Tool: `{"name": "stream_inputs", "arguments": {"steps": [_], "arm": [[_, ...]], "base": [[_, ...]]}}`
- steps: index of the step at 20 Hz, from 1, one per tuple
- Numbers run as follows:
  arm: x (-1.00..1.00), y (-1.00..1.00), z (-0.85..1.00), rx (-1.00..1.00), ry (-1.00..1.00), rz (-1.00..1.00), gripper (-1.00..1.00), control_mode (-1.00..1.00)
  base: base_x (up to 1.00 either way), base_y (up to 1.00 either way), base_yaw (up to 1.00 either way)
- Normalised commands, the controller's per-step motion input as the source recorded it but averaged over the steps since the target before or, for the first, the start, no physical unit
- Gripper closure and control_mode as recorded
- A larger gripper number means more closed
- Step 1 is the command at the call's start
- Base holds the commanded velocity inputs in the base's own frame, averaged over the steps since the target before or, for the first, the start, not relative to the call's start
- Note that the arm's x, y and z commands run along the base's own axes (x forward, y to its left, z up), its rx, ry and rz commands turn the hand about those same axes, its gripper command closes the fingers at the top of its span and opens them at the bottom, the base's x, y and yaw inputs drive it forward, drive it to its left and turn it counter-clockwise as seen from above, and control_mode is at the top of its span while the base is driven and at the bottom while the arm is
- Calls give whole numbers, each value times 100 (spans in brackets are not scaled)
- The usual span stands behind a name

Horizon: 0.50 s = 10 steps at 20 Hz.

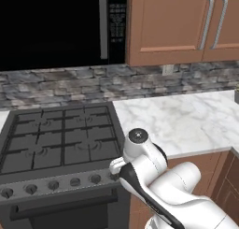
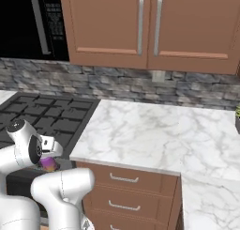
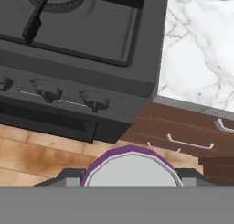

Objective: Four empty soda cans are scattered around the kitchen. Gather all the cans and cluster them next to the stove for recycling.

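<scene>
A purple-pink soda can (image 3: 131, 169) with a silvery top sits between my fingers, and my gripper (image 3: 131, 181) is shut on it. In the right base view the same soda can (image 2: 48, 164) shows purple below my hand, low in front of the stove's right front corner. The stove (image 1: 56, 144) is a dark grey gas range with black grates and a row of front knobs (image 3: 93, 99). It lies just ahead of the gripper, with its right edge against the marble counter (image 3: 201, 49). The three red cans are out of view.
The white marble counter (image 1: 186, 120) runs right of the stove, over brown drawers (image 2: 124, 184) with silver handles. A black microwave (image 1: 56, 27) hangs above the stove, next to wooden wall cabinets (image 2: 150, 27). Wooden floor (image 3: 41, 150) lies below the oven front.
</scene>
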Motion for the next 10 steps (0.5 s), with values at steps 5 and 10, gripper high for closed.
{"name": "stream_inputs", "arguments": {"steps": [5,10], "arm": [[0,0,0,0,0,0,100,100],[0,0,0,0,0,0,100,100]], "base": [[0,-33,0],[0,-23,0]]}}
